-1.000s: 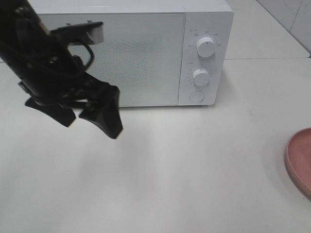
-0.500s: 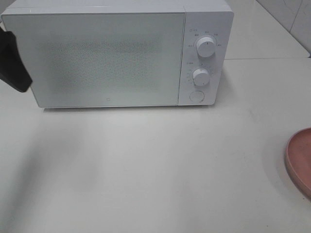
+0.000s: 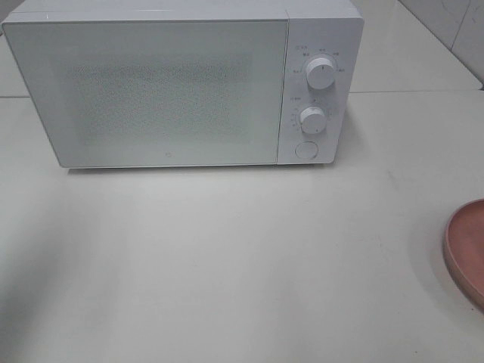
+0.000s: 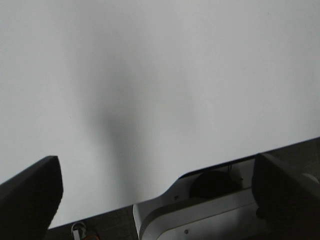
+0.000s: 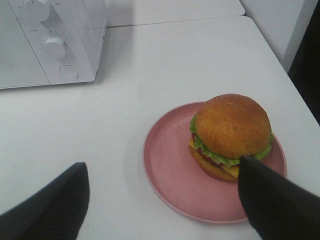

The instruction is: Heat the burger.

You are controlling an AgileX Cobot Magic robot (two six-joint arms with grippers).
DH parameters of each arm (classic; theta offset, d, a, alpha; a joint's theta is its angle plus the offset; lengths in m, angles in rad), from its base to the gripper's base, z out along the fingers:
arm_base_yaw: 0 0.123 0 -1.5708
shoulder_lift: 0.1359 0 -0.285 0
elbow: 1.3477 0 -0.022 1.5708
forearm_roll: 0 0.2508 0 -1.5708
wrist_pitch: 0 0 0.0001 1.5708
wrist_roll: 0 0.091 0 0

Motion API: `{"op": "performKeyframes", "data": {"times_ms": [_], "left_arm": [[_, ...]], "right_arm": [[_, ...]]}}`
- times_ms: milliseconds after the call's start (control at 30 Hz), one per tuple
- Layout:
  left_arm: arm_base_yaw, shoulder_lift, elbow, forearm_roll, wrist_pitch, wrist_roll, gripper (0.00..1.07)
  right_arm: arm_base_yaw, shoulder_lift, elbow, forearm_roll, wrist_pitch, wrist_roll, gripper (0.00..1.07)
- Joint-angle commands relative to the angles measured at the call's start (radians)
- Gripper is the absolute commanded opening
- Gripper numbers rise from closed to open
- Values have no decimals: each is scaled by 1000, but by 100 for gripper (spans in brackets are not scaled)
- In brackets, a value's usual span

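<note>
Left pincer (image 4: 155,200) gone from overhead, apparently empty.

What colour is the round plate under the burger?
Pink: the round pink plate shows best in the right wrist view.

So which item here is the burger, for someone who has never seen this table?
Start at the white microwave at the back of the white table. In front of it and to its control-panel side lies a round pink plate. The burger sits on it: glossy brown bun, green lettuce, yellow cheese, the only food.
</note>
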Motion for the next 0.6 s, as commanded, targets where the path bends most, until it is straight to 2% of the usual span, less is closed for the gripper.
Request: {"op": "performKeyframes", "data": {"times_ms": [33, 67, 100, 167, 200, 233, 267, 333, 367, 400, 467, 600], "left_arm": [[2, -69, 110, 2, -17, 30, 98], [2, -69, 110, 2, -17, 30, 98], [2, -109, 173, 2, -35, 47, 98], [2, -132, 205, 2, -44, 54, 98], [2, -180, 267, 4, -55, 69, 98], [2, -180, 267, 4, -55, 69, 98], [2, -222, 316, 4, -68, 78, 98], [2, -245, 341, 5, -75, 89, 98], [2, -286, 382, 5, -94, 101, 98], [2, -286, 382, 5, -94, 101, 98], [2, -375, 453, 5, -150, 102, 98], [2, -439, 500, 15, -168, 94, 98]], "right_arm": [[-4, -25, 5, -6, -12, -7, 76], [-4, -25, 5, -6, -12, -7, 76], [-4, -25, 5, -6, -12, -7, 76], [-4, -25, 5, -6, -12, -7, 76], [-4, -25, 5, -6, -12, -7, 76], [-4, -25, 5, -6, -12, -7, 76], [-4, -25, 5, -6, -12, -7, 76], [-4, -25, 5, -6, -12, -7, 76], [-4, -25, 5, -6, -12, -7, 76], [-4, -25, 5, -6, -12, -7, 76], [-4, -25, 5, -6, -12, -7, 76], [-4, -25, 5, -6, -12, -7, 76]]}}
